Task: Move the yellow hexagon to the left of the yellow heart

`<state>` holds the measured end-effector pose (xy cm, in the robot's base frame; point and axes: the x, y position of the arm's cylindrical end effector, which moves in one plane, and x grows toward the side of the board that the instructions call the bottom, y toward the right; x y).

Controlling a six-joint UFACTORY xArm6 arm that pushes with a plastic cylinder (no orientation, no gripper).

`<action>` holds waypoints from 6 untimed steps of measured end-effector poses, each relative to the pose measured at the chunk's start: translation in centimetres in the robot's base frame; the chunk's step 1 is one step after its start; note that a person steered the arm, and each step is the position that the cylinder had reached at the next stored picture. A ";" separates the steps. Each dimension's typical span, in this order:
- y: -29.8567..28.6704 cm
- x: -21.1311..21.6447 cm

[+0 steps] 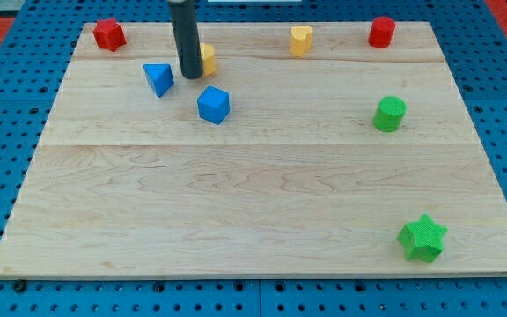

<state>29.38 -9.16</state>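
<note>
A yellow block (208, 59), partly hidden behind my rod, sits near the view's top left; its shape cannot be made out. Another yellow block (301, 40), which looks like the heart, sits at the view's top, right of centre. My tip (190, 76) rests on the board just left of and touching or nearly touching the hidden yellow block. The rod rises out of the view's top.
A blue triangle-like block (158, 78) lies just left of my tip. A blue cube (213, 105) lies just below-right of it. A red star (109, 34) sits top left, a red block (381, 32) top right, a green cylinder (390, 114) at right, a green star (423, 238) bottom right.
</note>
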 end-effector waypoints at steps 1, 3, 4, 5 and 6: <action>0.2 0.7; 7.4 -5.6; 7.6 -5.0; 7.6 -4.4; 7.6 -4.4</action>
